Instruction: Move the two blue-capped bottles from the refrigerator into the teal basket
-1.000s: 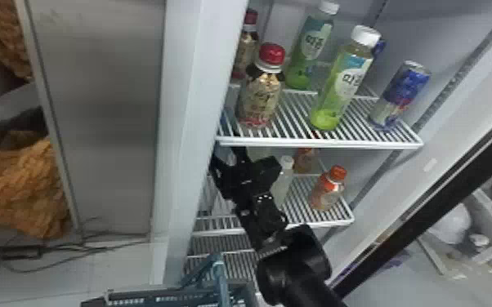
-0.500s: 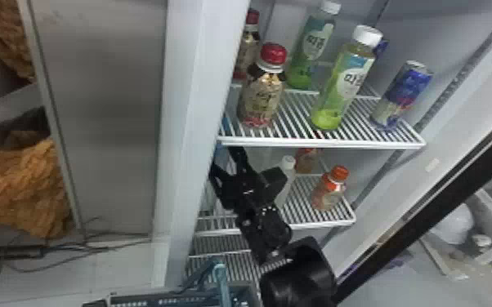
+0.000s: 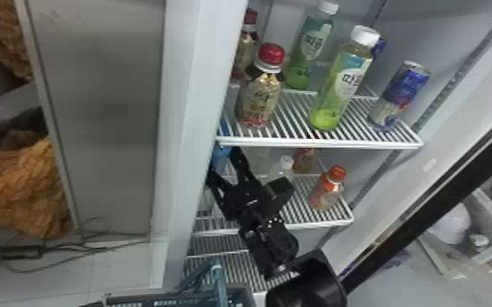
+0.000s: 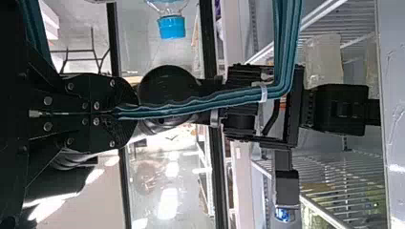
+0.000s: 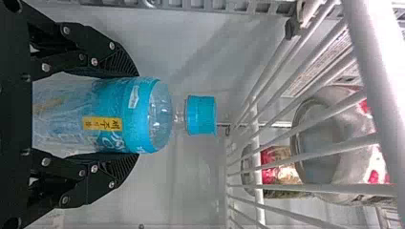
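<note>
One blue-capped bottle [image 4: 172, 26] showed between the sides of the handle [image 4: 200, 103] of the teal basket [image 3: 124, 298]; the left gripper [image 4: 126, 113] had its fingers clenched on that handle; the right gripper [image 3: 222, 162], inside the refrigerator [image 3: 182, 122] and just below the upper shelf [image 3: 318, 143], grasped the second blue-capped bottle [image 5: 129, 114], a finger against each side, its cap toward that shelf; on the lower shelf [image 3: 318, 224] stood an orange-capped bottle [image 3: 327, 194]; along the upper shelf's front stood a red-capped bottle [image 3: 259, 96], a green bottle with a white cap [image 3: 339, 90] and a blue can [image 3: 402, 94]; behind them stood another red-capped bottle [image 3: 244, 53] and another green one [image 3: 308, 49].
</note>
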You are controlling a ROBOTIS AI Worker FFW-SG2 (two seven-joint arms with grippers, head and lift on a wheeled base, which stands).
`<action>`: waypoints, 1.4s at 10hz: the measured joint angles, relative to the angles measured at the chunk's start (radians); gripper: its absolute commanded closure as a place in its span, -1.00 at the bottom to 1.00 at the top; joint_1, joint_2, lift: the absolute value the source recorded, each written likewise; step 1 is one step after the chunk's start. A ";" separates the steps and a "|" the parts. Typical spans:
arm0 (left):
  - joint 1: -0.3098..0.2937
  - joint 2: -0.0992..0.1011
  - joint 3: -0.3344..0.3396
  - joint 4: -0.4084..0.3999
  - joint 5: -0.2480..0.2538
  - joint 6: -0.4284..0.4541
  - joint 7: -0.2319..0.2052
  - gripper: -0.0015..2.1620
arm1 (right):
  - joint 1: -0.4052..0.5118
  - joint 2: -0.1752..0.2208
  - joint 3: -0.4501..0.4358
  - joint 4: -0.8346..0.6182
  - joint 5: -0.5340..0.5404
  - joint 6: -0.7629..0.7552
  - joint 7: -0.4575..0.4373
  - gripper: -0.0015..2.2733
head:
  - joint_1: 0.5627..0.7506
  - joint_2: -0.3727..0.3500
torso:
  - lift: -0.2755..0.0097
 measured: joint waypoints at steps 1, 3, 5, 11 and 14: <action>0.000 0.000 0.000 0.000 -0.001 0.000 0.000 0.04 | 0.021 -0.002 -0.008 -0.031 0.001 0.010 0.005 -0.45 | 0.41 -0.94 | -0.17; 0.001 -0.001 0.001 0.000 -0.001 0.002 0.000 0.04 | 0.085 -0.007 -0.031 -0.115 0.001 0.038 0.016 -0.45 | 0.41 -0.94 | -0.17; 0.002 -0.002 0.003 0.000 -0.001 0.002 0.000 0.04 | 0.136 -0.008 -0.057 -0.178 0.013 0.055 0.019 -0.45 | 0.41 -0.94 | -0.17; 0.005 -0.003 0.006 0.000 -0.003 0.001 -0.003 0.04 | 0.333 -0.008 -0.171 -0.411 0.046 0.151 0.071 -0.45 | 0.41 -0.94 | -0.17; 0.007 -0.003 0.007 0.000 -0.003 0.002 -0.003 0.04 | 0.432 -0.005 -0.221 -0.525 0.048 0.198 0.093 -0.45 | 0.41 -0.94 | -0.17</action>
